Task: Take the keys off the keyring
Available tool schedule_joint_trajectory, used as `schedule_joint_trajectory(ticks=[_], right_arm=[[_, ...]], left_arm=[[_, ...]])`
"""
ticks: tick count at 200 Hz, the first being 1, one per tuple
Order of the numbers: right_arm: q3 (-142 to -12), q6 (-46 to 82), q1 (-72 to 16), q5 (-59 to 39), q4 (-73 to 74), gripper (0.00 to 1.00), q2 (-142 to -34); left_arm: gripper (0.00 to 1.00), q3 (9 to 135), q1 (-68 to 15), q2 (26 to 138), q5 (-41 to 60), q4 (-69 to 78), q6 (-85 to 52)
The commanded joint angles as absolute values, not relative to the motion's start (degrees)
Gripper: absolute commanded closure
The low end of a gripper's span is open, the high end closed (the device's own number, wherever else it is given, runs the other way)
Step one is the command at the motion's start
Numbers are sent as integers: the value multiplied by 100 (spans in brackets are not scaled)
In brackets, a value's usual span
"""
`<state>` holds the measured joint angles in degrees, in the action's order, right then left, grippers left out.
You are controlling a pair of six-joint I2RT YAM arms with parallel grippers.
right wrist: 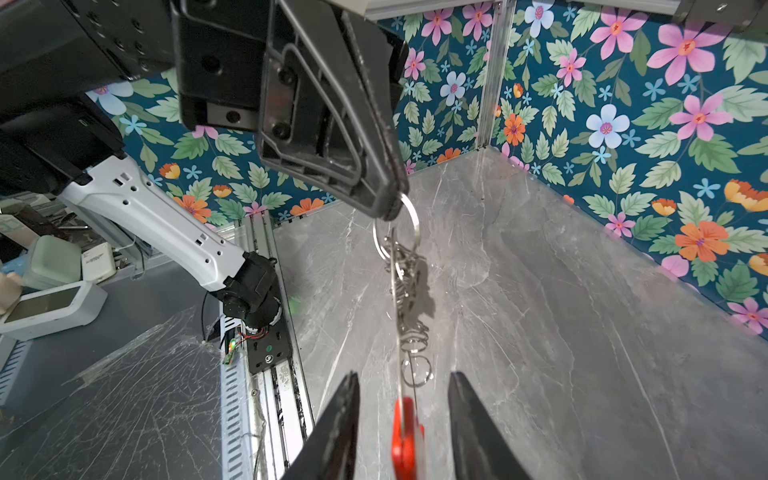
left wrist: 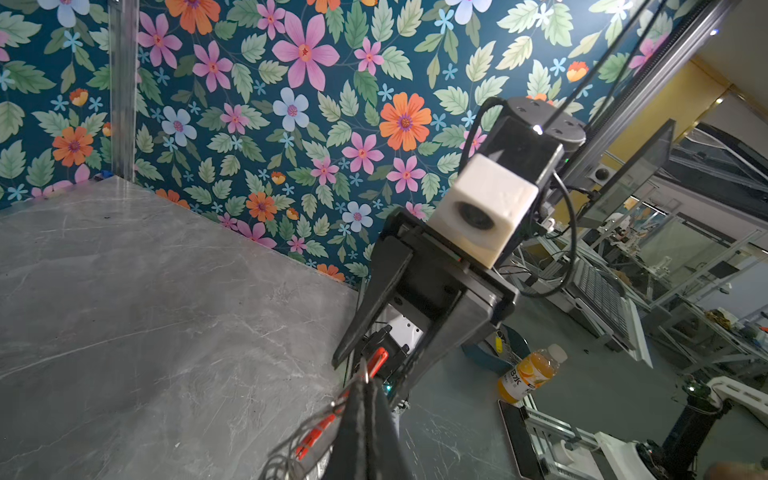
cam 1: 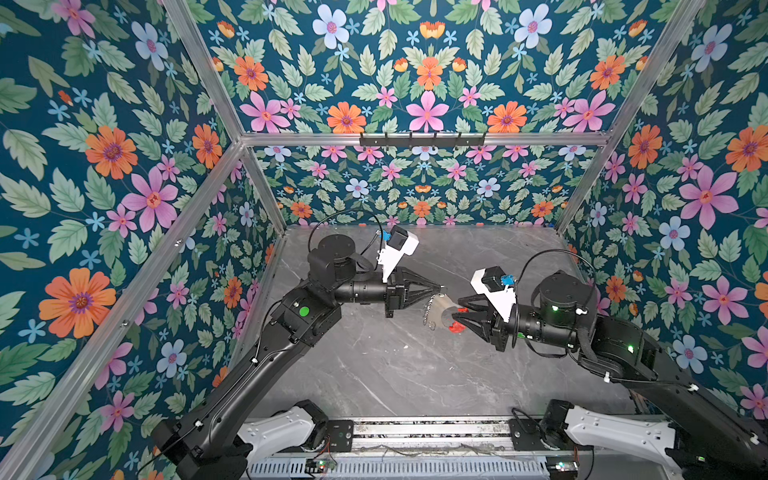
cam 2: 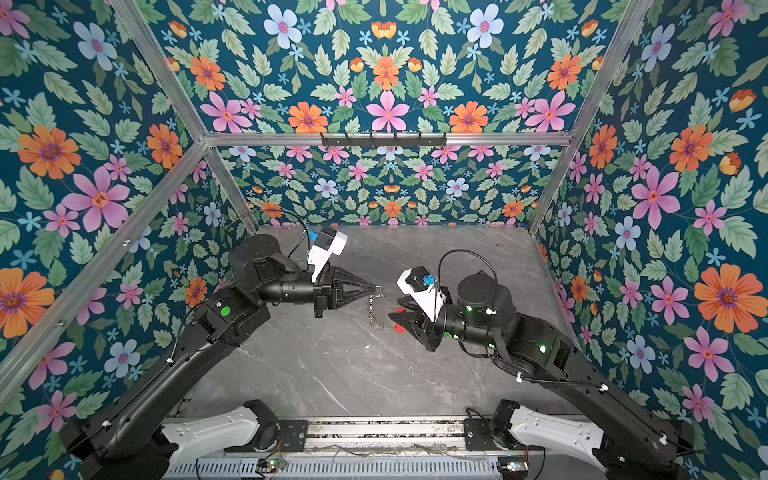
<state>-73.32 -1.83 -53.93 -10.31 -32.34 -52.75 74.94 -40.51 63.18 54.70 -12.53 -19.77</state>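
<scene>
left gripper (cam 1: 441,286) is clenched on the top ring of the keyring (cam 1: 440,311), which hangs clear of the grey table (cam 1: 374,374). right gripper (cam 1: 456,311) stands released, its jaws either side of the plate's red strip. in both top views the arrangement reads the same: left gripper (cam 2: 377,286) pinching high, keyring (cam 2: 379,313) dangling below it, right gripper (cam 2: 394,309) just beside the lower end. left wrist view: only the red strip and some wire loops of the keyring (left wrist: 328,424) show past the closed tips, with the right gripper (left wrist: 370,365) spread beyond them. right wrist view: left gripper (right wrist: 390,208) nips the top ring (right wrist: 409,224) by a thin edge, the keyring (right wrist: 409,291) hangs edge-on, and the red end sits between the parted jaws of the right gripper (right wrist: 404,376), touching neither. the key cannot be picked out among the loops. risks noted: the thin pinch may slip and drop the whole assembly. the free-hanging plate may swing or twist as the right jaws close, giving a skewed hold or a miss. the loops may snag.
</scene>
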Motion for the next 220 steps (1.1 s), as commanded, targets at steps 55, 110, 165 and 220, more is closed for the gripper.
schedule_joint_trajectory(ticks=[55, 110, 165, 220], right_arm=[[-6829, 67, -5356, -706, -2320, 78, -4694], [-6702, 97, -5353, -1289, -2221, 77, -4926], [-6623, 2, -5355, -1901, -2162, 71, -4922], [-6662, -87, -5354, -1712, -2363, 68, -4856]], left_arm=[[100, 7236, -4043, 6205, 5880, -340, -1554], [100, 7011, -4043, 6295, 6249, 625, -1821], [100, 7047, -4043, 6422, 6490, 717, -1846], [100, 7185, -4043, 6548, 6636, 580, -1831]])
